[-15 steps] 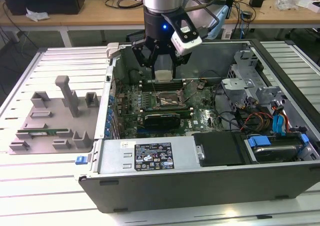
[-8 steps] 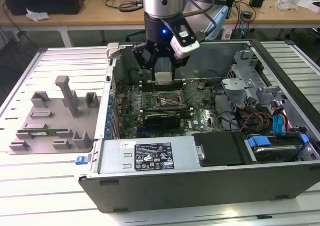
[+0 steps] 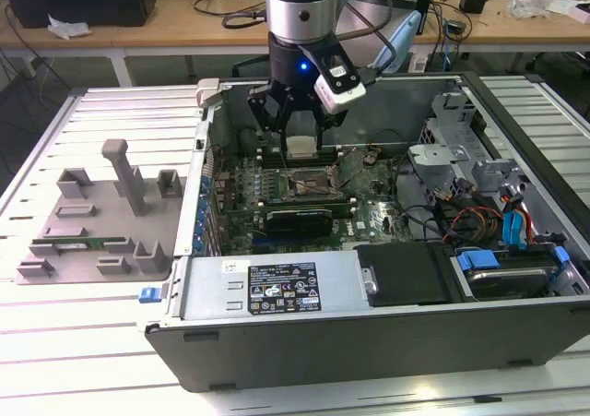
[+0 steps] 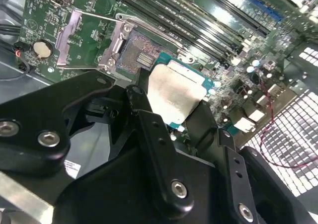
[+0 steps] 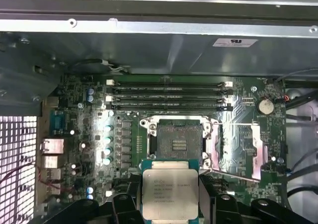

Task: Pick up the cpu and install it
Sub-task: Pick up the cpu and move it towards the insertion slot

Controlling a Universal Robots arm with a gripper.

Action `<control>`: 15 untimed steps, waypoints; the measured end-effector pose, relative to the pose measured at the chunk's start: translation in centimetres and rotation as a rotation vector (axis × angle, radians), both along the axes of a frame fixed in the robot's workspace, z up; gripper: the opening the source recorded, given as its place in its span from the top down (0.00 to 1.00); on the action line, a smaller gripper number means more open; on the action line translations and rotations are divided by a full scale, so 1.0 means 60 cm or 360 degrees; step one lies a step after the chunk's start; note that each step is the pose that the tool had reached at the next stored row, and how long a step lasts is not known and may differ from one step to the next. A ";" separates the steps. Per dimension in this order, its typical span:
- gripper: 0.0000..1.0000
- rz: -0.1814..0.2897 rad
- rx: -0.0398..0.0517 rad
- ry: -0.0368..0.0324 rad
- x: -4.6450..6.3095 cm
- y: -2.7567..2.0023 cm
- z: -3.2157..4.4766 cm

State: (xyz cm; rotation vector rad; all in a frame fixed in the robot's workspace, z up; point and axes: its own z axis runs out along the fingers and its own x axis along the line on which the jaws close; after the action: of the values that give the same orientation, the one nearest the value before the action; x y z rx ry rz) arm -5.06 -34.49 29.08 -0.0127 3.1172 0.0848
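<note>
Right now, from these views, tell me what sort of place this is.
Probably a robotics lab or electronics workshop: an opened computer case sits on a slatted metal table, cluttered wooden workbenches with cables stand behind it, and the gripper holds the cpu above the motherboard.

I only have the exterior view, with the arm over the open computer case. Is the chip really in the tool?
Observer: Yes. In the first wrist view the tool is clamped on the chip, with the chip's metal top showing.
Operator: Is the socket ready for it?
Observer: The socket is bare, and its metal cover is swung open to one side.
Operator: Is the chip seated?
Observer: No. In the second wrist view it hangs clear of the socket, not in it.
</note>
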 end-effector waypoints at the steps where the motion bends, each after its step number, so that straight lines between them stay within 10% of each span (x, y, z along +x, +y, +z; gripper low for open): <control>1: 0.45 0.0001 0.0000 0.0001 0.001 0.0031 -0.005; 15: 0.45 0.0009 0.0000 0.0013 0.019 0.0213 -0.043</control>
State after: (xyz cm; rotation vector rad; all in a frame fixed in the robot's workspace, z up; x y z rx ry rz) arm -3.90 -33.21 26.51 -0.0210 3.1251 0.0853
